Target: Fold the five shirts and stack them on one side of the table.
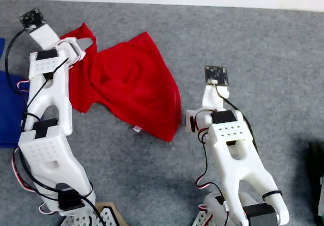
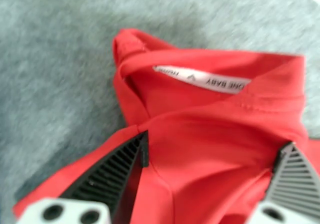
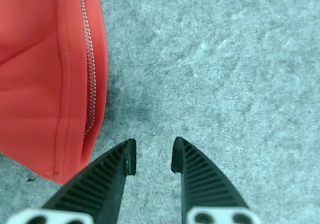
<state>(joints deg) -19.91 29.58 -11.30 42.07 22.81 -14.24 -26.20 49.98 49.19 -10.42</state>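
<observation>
Over red shirt (image 1: 129, 84) collar, left pincer (image 2: 215, 149) sits wide open, gripping nothing; right pincer (image 3: 152, 156) slightly parted beside hem. Step: first fold; next, likely clamp collar.

The red shirt (image 1: 131, 84) is seen to be made of soft, matt knit cloth, finished with a stitched hem (image 3: 90, 58), and a smooth white woven label (image 2: 202, 77) is sewn in at the collar. The table (image 1: 263, 44) is covered with a rough, grey, felt-like fabric. The left arm (image 1: 50, 104) and right arm (image 1: 233, 150) are moulded in smooth, matt white plastic, and the ribbed fingers (image 3: 100, 184) of the right gripper (image 3: 152, 156) are formed in matt black plastic
</observation>
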